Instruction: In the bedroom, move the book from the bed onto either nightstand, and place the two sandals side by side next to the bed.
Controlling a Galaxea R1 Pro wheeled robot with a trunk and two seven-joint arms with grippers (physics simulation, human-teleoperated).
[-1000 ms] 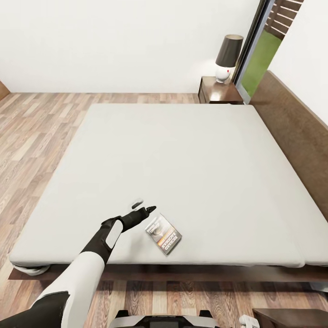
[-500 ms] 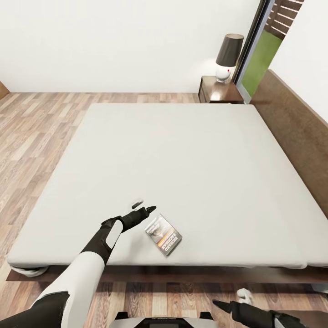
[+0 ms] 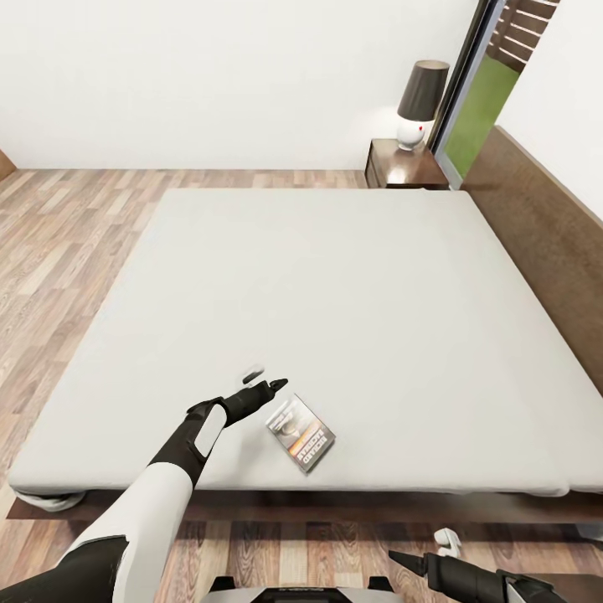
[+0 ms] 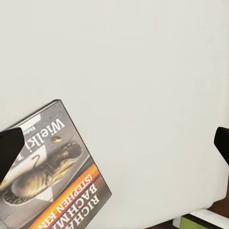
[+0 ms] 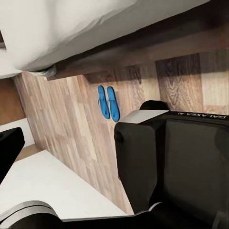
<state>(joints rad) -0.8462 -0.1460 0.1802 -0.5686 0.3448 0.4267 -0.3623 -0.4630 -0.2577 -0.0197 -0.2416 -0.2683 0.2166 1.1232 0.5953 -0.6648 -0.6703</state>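
Note:
The book (image 3: 301,431) lies flat on the grey mattress of the bed (image 3: 335,285), near its front edge. My left gripper (image 3: 265,380) hovers open just left of the book, with nothing between its fingers. In the left wrist view the book (image 4: 47,179) lies beside one dark fingertip (image 4: 8,151). My right gripper (image 3: 423,548) is low at the front right, below the bed's edge, and open. The two blue sandals (image 5: 107,101) lie side by side on the wood floor close to the bed frame (image 5: 143,45). A nightstand (image 3: 404,166) stands at the bed's far right corner.
A lamp (image 3: 420,105) with a dark shade occupies the nightstand's top. The brown headboard (image 3: 544,234) runs along the bed's right side. My own dark base (image 5: 176,157) stands on the floor near the sandals. Wood floor (image 3: 59,243) lies left of the bed.
My right gripper has come into the head view at the bottom right. The left arm and the book have not moved. The view has shifted slightly.

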